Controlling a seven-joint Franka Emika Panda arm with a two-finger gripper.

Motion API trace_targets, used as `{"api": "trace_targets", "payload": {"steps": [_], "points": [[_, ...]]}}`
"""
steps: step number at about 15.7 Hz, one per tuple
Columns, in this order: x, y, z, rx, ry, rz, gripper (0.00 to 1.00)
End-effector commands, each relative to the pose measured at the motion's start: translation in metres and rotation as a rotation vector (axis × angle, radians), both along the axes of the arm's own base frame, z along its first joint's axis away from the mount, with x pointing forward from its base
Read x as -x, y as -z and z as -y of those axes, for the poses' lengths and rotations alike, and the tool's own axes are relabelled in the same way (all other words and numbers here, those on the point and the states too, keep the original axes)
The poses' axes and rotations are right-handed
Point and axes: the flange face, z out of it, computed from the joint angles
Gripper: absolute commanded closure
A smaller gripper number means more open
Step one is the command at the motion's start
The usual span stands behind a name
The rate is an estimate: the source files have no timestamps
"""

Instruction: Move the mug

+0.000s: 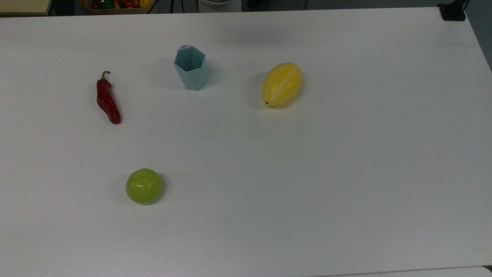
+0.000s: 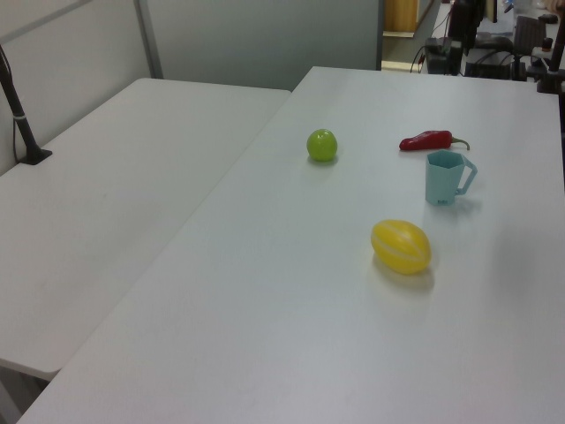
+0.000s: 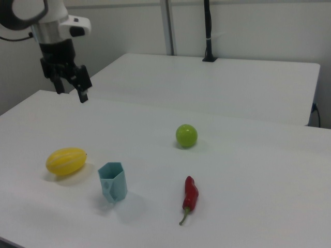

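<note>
Mug [image 1: 190, 68] is left upright on the surface [image 1: 346, 154]; tool [image 3: 72, 87], fingers spread and empty, is held high at ten o'clock in the right view.

A broad white counter [image 1: 346, 173] filled the room's foreground, with a second white table [image 2: 106, 203] butted against it. Pale grey partition panels [image 2: 256, 40] stood behind, split by a metal post [image 3: 168, 26]. A black pole [image 3: 208, 31] rose from the far table under even, soft light.

White tabletop [image 1: 346, 173] carrying an upright teal mug [image 1: 190, 68], red chili [image 1: 107, 99], yellow melon [image 1: 281, 84], green apple [image 1: 144, 186], well apart.
</note>
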Motion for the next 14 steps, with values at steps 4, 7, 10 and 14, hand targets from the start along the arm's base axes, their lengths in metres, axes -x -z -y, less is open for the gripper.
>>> {"api": "trace_targets", "payload": {"steps": [4,7,10,14], "points": [[-0.007,-0.014,-0.038,-0.011,-0.001,0.002,0.0],[-0.013,-0.011,-0.036,-0.005,-0.068,0.049,0.0],[-0.024,-0.008,-0.022,-0.017,-0.088,0.088,0.0],[-0.035,-0.004,-0.014,-0.019,-0.092,0.118,0.0]]}}
